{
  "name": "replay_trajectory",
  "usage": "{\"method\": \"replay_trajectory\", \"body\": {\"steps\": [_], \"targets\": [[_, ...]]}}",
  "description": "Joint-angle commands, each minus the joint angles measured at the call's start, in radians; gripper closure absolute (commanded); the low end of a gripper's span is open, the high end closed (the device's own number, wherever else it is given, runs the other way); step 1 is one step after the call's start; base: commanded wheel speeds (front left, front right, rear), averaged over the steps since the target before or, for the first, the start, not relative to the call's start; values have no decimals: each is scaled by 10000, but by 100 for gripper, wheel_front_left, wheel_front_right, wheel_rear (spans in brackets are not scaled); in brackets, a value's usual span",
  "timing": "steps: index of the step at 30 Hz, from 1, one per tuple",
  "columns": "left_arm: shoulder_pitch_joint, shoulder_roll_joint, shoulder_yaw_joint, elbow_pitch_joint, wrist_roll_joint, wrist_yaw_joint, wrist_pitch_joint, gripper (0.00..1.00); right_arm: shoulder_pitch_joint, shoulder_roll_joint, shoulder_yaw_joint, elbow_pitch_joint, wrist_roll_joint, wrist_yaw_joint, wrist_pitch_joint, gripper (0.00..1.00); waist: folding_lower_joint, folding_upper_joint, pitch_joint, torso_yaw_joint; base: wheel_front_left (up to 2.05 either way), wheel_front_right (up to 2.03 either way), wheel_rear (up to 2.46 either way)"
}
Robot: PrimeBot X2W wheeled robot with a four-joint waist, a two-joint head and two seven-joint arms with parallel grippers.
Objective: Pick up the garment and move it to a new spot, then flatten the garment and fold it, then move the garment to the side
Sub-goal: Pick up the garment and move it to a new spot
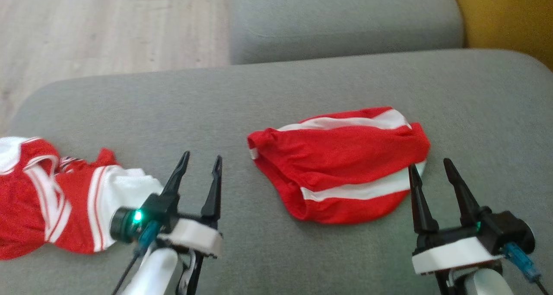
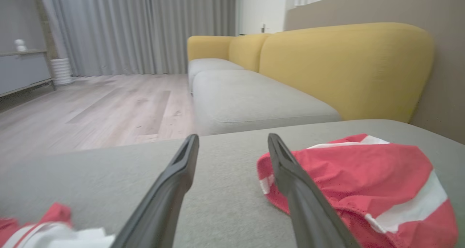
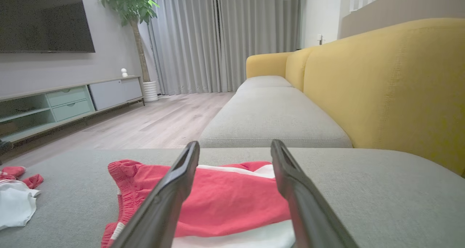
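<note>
A red garment (image 1: 341,165) with white stripes, a pair of shorts folded over, lies in the middle of the grey cushion (image 1: 302,87). My left gripper (image 1: 202,156) stands open just left of its waistband end, holding nothing. In the left wrist view the left gripper (image 2: 233,137) has its right finger in front of the garment (image 2: 363,171). My right gripper (image 1: 428,163) is open at the shorts' lower right corner. In the right wrist view the right gripper (image 3: 235,142) has the garment (image 3: 232,200) showing between its spread fingers.
A crumpled red and white jersey (image 1: 52,195) lies at the cushion's left end, beside my left wrist. A second grey seat cushion (image 1: 345,23) lies beyond, with the yellow backrest (image 1: 505,14) at the right. Wooden floor (image 1: 108,27) runs past the cushion's far left edge.
</note>
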Motion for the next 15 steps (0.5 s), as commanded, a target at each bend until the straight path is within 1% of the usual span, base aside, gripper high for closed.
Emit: {"method": "replay_trajectory", "body": {"steps": [1,6,11,13,15], "targets": [[-251,57,481,-378,94,108,-92,0,-78,-24,171,-251,-103,75,-92,0,2,0,-326,394,0,0,0],[1102,-18,1259,-1409,603,404,-92,0,165,-24,60,-178,-164,75,-92,0,2,0,-525,777,0,0,0],[2377,-214,2073,-2531,1080,575,-92,0,393,-24,-71,-174,-226,75,-92,0,2,0,-652,1022,0,0,0],[2885,-371,2345,-2937,1172,552,-92,0,464,-24,-121,-185,-255,75,-92,0,2,0,-682,1091,0,0,0],[3307,-539,2587,-3169,1102,386,-93,0,534,-24,-188,-192,-269,75,-92,0,2,0,-704,1165,0,0,0]]}}
